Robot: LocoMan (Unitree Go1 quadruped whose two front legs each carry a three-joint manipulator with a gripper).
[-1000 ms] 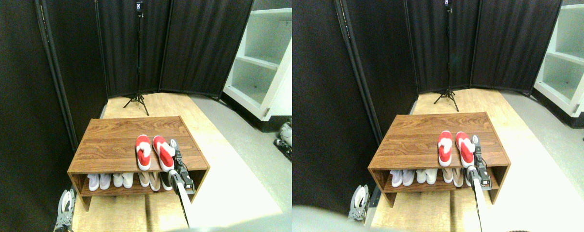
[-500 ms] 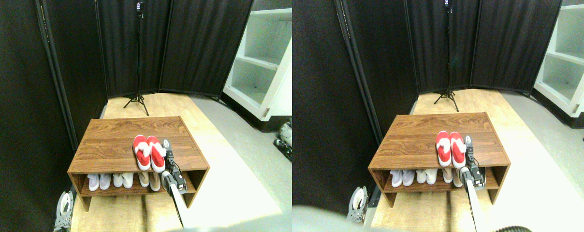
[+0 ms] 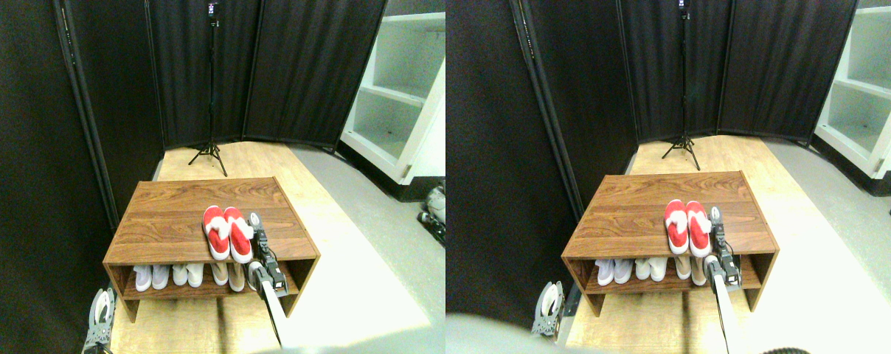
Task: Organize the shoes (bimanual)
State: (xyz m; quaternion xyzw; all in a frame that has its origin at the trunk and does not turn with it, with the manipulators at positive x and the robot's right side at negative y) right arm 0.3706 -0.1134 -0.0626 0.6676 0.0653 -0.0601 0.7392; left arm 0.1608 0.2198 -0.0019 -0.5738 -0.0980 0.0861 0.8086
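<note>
Up on the top board of the low brown wood-grain shoe rack (image 3: 172, 221) sits the pair of bright red slip-on shoes with white fluffy lining and white soles (image 3: 226, 231). They lie side by side, flanks touching, right of the board's middle and close to its near edge. Their long axes run from the near edge toward the far edge, leaning a touch to the left as they go back. The rounded red toes point toward the camera; the white-soled heels face the far edge, with fluffy lining showing at the openings.

The right gripper (image 3: 254, 220), dark and slim, stands just beside the right-hand shoe, at its outer flank near the fluffy opening; whether it actually touches the shoe is too close to call, and whether its jaws are parted or closed cannot be told at this size. Its pale limb rises from the bottom edge across the rack's front.

The left gripper (image 3: 100, 316) hangs low at the bottom left, beside the rack's near left corner, well apart from the red pair; it grips nothing, and its jaw state cannot be told either.

Below, on the rack's lower shelf, a row of white and beige shoes (image 3: 184, 274) sits with heels outward.
</note>
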